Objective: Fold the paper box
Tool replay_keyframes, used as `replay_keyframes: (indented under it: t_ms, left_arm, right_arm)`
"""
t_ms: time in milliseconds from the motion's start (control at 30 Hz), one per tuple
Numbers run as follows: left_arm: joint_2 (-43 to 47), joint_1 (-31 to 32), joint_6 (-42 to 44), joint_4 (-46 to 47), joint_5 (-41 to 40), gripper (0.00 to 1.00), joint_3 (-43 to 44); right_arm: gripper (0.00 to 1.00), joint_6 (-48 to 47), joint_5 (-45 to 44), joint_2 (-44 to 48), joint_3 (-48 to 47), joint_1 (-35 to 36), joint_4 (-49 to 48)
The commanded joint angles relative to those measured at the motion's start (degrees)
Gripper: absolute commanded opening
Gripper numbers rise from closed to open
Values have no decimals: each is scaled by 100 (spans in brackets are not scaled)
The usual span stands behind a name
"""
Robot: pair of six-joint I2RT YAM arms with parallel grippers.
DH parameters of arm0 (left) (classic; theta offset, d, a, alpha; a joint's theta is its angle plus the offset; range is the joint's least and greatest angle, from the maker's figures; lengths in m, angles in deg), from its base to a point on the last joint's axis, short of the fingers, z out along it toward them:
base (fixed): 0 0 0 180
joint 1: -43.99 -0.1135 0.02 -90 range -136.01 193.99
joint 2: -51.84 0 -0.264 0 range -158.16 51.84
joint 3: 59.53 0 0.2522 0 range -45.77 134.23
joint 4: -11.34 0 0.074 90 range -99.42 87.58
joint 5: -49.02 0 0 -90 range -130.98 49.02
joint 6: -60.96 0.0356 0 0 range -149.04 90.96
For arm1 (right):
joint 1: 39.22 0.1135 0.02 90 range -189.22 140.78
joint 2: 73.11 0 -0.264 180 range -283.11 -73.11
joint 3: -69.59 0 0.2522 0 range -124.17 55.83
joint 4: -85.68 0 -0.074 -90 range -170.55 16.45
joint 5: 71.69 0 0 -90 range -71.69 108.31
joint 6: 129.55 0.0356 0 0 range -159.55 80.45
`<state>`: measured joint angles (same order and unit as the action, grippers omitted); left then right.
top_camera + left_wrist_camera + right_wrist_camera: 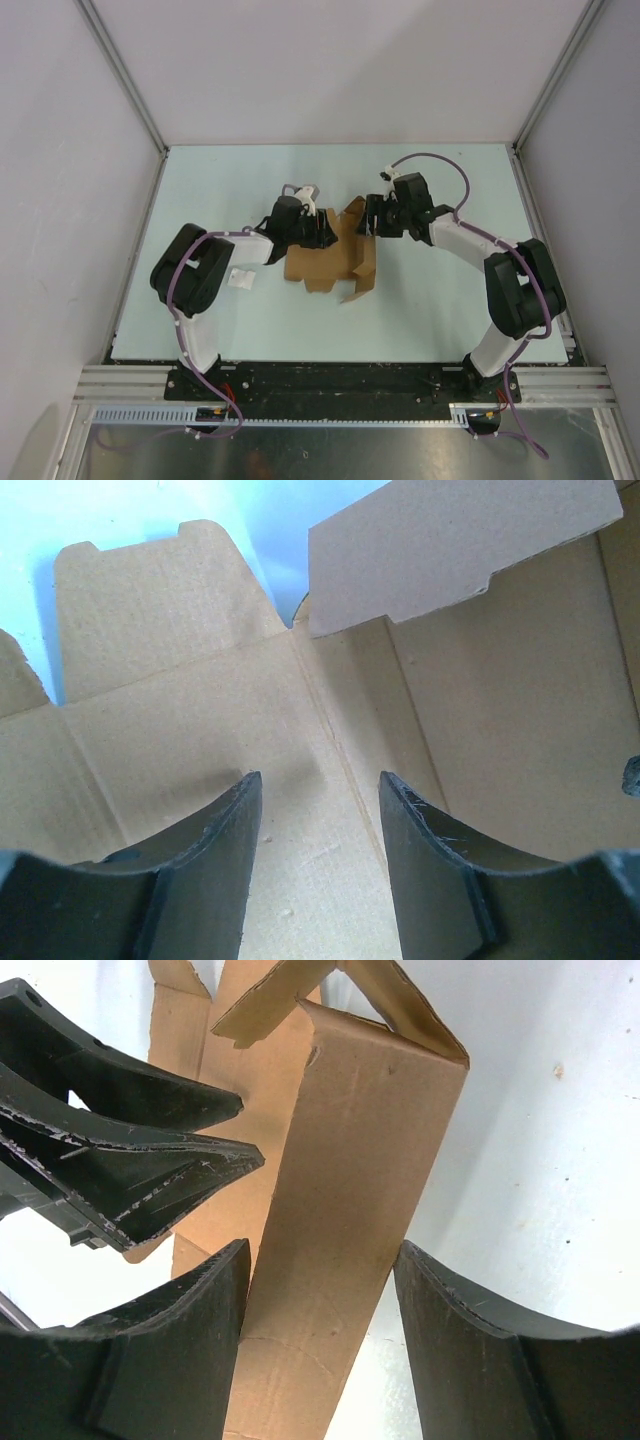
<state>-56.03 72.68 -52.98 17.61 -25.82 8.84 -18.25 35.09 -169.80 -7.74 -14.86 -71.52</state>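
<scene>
2 black-and-white robot arms stand bolted at the near edge of the pale tabletop (450, 320), the left arm (190, 275) and the right arm (520, 285) both bent inward. Just beside the left arm's elbow lies a tiny white scrap of paper (241, 278).

Farther in, at the middle of the table, the plain brown thin-cardboard paper box (325, 265) lies as a many-flapped sheet, flat on its left side and with panels tilted up on its right. The left gripper (320, 236) hangs over the sheet's far left part. Its jaws are partly open above a flat creased panel and hold nothing.

The right gripper (369, 224) meets the raised side, jaws also partly open. 1 upright panel stands between its fingers (470, 1360), unclamped. Whether the panel touches the other finger cannot be told.

Beyond stand plain grey walls (330, 70).
</scene>
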Motion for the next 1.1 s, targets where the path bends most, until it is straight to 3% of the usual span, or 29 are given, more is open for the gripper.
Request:
replay_keyframes:
  t_ms: [0,133,367,567,767,967,1067]
  left_arm:
    - [302,-47,39,89,14,56,-47]
    - [346,-74,39,89,84,56,-56]
    - [575,-188,83,89,172,55,-205]
    - [601,-329,74,89,251,55,-258]
    - [662,-399,65,80,260,55,-337]
    - [724,-399,39,89,295,55,-328]
    - [759,-408,39,89,295,55,-346]
  right_arm:
    - [63,-301,36,-17,-270,-19,116]
    - [62,-714,45,-26,-445,-72,282]
    - [63,-1733,-122,-350,-1341,-221,1389]
    - [62,-1779,-16,-676,-1887,-291,1909]
    - [62,-1234,-1264,-510,-1598,-379,1918]
    - [66,-594,-1405,-45,-520,-572,1374]
    - [66,-242,-1046,237,-34,-801,838]
